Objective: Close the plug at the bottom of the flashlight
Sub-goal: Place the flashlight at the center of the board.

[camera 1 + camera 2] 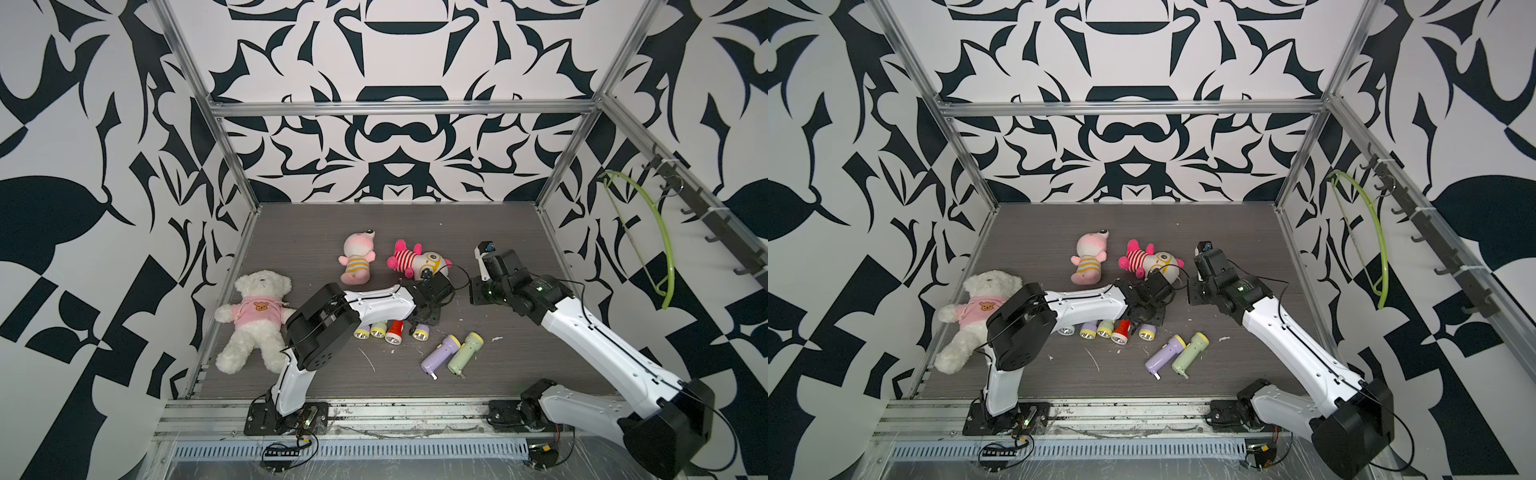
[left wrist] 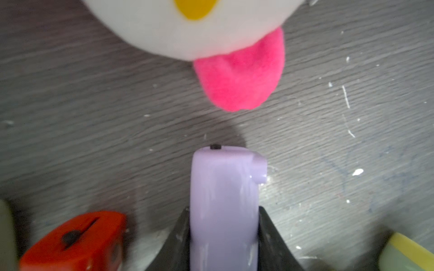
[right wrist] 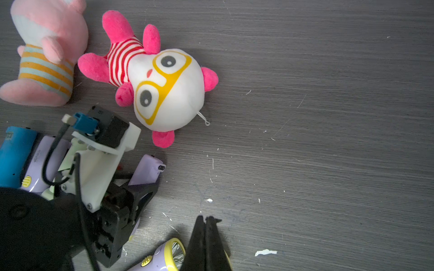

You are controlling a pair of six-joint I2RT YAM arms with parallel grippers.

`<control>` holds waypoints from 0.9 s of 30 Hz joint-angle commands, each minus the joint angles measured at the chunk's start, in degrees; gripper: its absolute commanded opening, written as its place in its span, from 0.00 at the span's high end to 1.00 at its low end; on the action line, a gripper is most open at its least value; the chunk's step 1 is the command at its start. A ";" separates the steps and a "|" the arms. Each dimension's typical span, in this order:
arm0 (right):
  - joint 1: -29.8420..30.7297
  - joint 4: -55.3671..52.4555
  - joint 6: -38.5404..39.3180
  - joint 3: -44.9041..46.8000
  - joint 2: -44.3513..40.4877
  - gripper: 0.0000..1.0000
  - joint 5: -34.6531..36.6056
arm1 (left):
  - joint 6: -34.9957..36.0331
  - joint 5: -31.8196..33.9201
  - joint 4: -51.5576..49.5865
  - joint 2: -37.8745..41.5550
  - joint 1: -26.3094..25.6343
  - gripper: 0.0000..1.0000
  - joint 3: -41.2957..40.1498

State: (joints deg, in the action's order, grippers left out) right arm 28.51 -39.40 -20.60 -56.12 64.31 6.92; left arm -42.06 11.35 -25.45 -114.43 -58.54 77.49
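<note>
Currently lilac flashlight point(image 2: 224, 183) is clamped in left gripper point(image 2: 224, 211): black fingers point(image 2: 176, 239) press both sides of its body, butt end sticking out past the tips. It lies low over table point(image 1: 316, 232), approx mid-table, butt aimed at pink ear point(image 2: 239, 77) of glasses doll point(image 3: 164, 89). Close, not touching. Right wrist cam shows a small dark slot point(image 3: 161, 167) on that butt; can't tell whether plug is seated. In a top view its yellow-rimmed head point(image 1: 420, 333) ends a row w/ red flashlight point(image 1: 395, 332) & two more flashlights point(image 1: 361, 333), lenses facing table's front edge; left arm covers their bodies. Blue flashlight point(image 3: 14, 157) shows beneath that arm in right wrist cam.

Right gripper point(image 3: 206, 220) is empty, jaws pressed tight together, hanging over table w/ tips near head of loose lilac flashlight point(image 1: 440, 353). Green flashlight point(image 1: 464, 352) lies just beside that one, parallel, heads toward the back. Small white tab point(image 1: 434, 376) pokes from loose lilac one's butt.

Further back: pink striped plush point(image 1: 357, 259) next to doll. White teddy point(image 1: 253, 320) in pink top lies at table's left edge.
</note>
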 commanded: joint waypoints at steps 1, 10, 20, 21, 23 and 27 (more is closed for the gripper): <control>-0.07 0.98 0.12 -0.66 -0.17 1.00 1.10 | -0.83 -0.37 -2.33 2.49 0.36 1.00 -3.25; -0.12 1.08 -0.05 -0.88 0.14 1.00 0.90 | -3.28 -0.20 -2.33 6.65 0.36 0.79 -7.94; -0.12 0.90 -0.32 -0.60 0.02 1.00 0.63 | -3.46 -2.32 -1.74 5.08 0.01 0.77 -6.94; -0.12 0.90 -0.32 -0.50 -0.11 1.00 0.64 | -3.40 -2.39 -1.71 5.08 0.01 0.77 -6.85; -0.12 0.90 -0.32 -0.40 -0.24 1.00 0.60 | -3.12 -2.63 -1.79 4.95 -0.08 0.73 -6.61; -0.12 0.99 -0.23 -0.44 -0.16 1.00 0.62 | -2.08 -3.29 -1.80 5.00 -0.17 0.00 -6.39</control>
State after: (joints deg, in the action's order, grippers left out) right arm 28.51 -39.40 -20.62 -56.12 64.69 6.90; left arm -44.95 9.47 -25.63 -108.92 -58.52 70.37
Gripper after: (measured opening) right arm 0.046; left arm 0.805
